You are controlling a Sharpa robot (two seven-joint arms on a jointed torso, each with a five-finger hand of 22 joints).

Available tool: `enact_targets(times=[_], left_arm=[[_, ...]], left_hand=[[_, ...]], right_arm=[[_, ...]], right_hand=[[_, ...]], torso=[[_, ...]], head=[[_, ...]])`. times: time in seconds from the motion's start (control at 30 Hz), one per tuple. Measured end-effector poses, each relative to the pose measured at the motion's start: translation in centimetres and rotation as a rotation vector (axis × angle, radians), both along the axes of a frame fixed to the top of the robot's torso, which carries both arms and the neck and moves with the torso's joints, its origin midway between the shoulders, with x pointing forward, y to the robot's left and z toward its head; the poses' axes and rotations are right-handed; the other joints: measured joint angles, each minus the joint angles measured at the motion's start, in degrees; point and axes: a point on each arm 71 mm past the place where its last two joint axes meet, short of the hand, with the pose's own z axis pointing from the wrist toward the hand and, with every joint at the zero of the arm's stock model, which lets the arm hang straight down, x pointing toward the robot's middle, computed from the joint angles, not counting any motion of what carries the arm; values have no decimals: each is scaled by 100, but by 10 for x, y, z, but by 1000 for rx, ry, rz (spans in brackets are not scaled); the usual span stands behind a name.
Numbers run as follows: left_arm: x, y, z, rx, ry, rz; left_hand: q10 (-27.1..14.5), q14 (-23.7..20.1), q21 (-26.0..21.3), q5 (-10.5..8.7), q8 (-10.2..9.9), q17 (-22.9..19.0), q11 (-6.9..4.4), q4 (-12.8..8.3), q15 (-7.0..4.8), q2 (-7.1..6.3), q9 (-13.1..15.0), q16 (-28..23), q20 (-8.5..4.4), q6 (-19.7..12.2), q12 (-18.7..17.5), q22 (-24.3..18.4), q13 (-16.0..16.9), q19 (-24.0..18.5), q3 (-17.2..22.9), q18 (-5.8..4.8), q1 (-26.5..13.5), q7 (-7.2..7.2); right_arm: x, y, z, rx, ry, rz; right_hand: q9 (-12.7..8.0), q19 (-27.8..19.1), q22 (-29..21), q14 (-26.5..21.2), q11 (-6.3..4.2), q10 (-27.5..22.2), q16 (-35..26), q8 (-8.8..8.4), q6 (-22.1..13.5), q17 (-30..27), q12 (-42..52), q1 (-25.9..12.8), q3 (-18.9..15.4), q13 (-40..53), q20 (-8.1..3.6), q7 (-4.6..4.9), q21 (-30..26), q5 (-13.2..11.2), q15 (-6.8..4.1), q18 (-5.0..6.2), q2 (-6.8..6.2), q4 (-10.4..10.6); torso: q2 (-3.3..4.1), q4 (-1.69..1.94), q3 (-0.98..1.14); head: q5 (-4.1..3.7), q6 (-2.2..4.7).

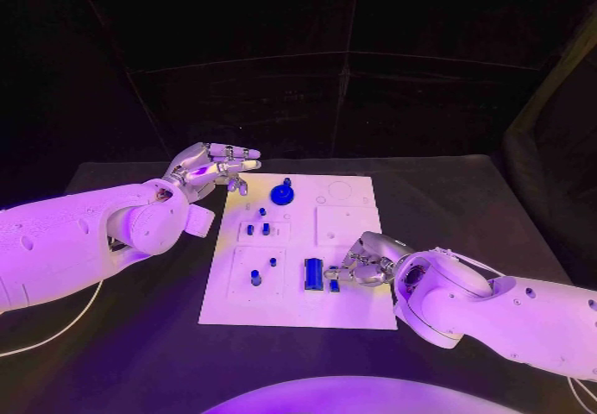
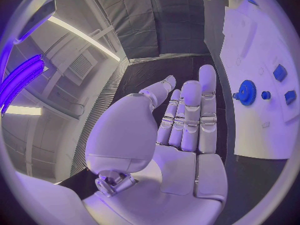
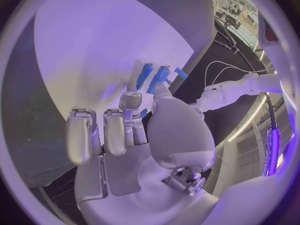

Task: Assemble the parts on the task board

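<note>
The board (image 1: 298, 250) lies in the middle of the head view on the black surface (image 1: 498, 207). On it are small blue parts: a round gear (image 1: 284, 194) near its upper edge, short pegs (image 1: 256, 229) below that, two pegs at lower left, and a flat block (image 1: 312, 273) at lower middle.

The right hand (image 1: 362, 261) sits at the board's right side, fingers curled toward a small blue piece (image 1: 334, 280) just beside the block; whether it pinches that piece I cannot tell. The left hand (image 1: 214, 165) hovers off the board's upper left corner, fingers straight and together, holding nothing.

The parts look like rigid plastic, light and smooth, so probably slippery under metal fingertips. The pegs are best taken by the sides near the top, between thumb and one finger. The gear offers a raised hub or its toothed rim. The block is best pinched across its narrow width. The board looks stiff, and I judge it could slide if pushed sideways.
</note>
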Motion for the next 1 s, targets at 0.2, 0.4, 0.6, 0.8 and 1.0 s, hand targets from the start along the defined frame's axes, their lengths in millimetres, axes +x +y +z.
enact_targets(times=[0.2, 0.4, 0.6, 0.8, 1.0], left_arm=[[0, 0, 0, 0, 0, 0], [0, 0, 0, 1, 1, 1], [0, 0, 0, 1, 1, 0], [0, 0, 0, 1, 1, -1], [0, 0, 0, 1, 2, 0]], left_hand=[[0, 0, 0, 0, 0, 0, 0, 0, 0, 0, 0, 0, 0, 0, 0, 0, 0, 0, 0, 0, 0, 0], [0, 0, 0, 0, 0, 0, 0, 0, 0, 0, 0, 0, 0, 0, 0, 0, 0, 0, 0, 0, 0, 0], [0, 0, 0, 0, 0, 0, 0, 0, 0, 0, 0, 0, 0, 0, 0, 0, 0, 0, 0, 0, 0, 0], [0, 0, 0, 0, 0, 1, 0, 0, 0, 0, 0, 0, 0, 0, 0, 0, 0, 0, 0, 0, 0, 0], [0, 0, 0, 0, 0, 1, 0, 0, 0, 0, 0, 0, 0, 0, 0, 0, 0, 0, 0, 0, 0, 0]], right_arm=[[-1, -2, 2, -8, -9, 6], [-3, -5, 2, -24, -3, 25], [-2, -1, 0, -40, 0, 51], [4, -1, -4, -66, -8, 56], [5, -1, -3, -73, -20, 67]], right_hand=[[27, 0, 0, 0, 0, 0, 0, 0, 0, 1, 0, 154, -36, -5, 0, 0, 0, 0, 0, 0, 37, -113], [59, 0, 0, 0, 32, -32, -35, -36, -32, 4, -96, 677, -93, -51, 0, 32, -40, -348, 0, 0, -4, -451], [72, 0, 0, 0, 52, -52, -35, -36, -32, 4, -96, 722, -121, -52, 0, 32, -40, -460, 0, 0, 12, -479], [107, 0, 0, 0, 52, -52, -35, -20, -21, 3, -96, 817, -126, -41, 0, 21, -40, -462, 0, 0, 107, -537], [98, 0, 0, 0, 52, -52, -35, -56, -19, 3, -96, 815, -163, -41, 0, 19, -40, -462, 0, 0, 106, -552]], torso=[[-1, 0, 3], [-3, 0, 3], [-4, -1, 3], [-2, 0, 3], [0, 1, 1]], head=[[-3, -2], [-9, 6], [-19, 21], [-17, 20], [-2, 8]])
